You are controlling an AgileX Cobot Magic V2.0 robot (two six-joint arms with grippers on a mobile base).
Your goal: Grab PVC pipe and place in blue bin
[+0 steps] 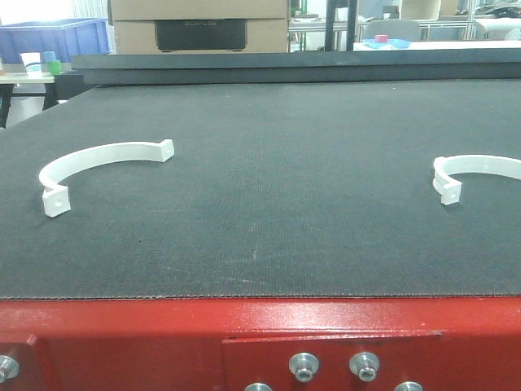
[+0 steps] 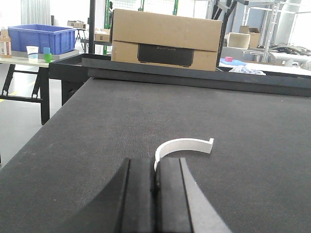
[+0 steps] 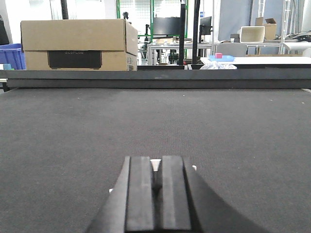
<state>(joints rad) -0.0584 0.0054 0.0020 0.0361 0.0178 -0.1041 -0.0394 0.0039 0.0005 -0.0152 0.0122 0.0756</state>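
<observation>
The red frame [image 1: 244,334] with its bolts is running along the table side farthest from the cardboard box [image 1: 199,24]. The left gripper [image 2: 155,165] is hanging low over the dark mat [image 1: 269,187] and pointing toward the box. Its jaws are pressing pad against pad, with nothing between them. Just past its fingertips, on the box side, the left pipe piece [image 2: 182,144], a white half ring of PVC, is lying flat on the mat. Its near end is disappearing behind the fingertips, so I cannot tell whether they are touching.

The right gripper [image 3: 156,167] is likewise facing the box with its jaws drawn together, only a hairline slit showing between the pads. Small white bits are peeking out around its tips. In the front view the right pipe piece [image 1: 476,165] is lying flat on the mat, well to the right of the box and well apart from the left one.

A black rail [image 1: 285,65] is crossing the mat's far end just before the box. The blue bin [image 1: 53,37] is standing left of the box, with both pipe pieces lying outside it.
</observation>
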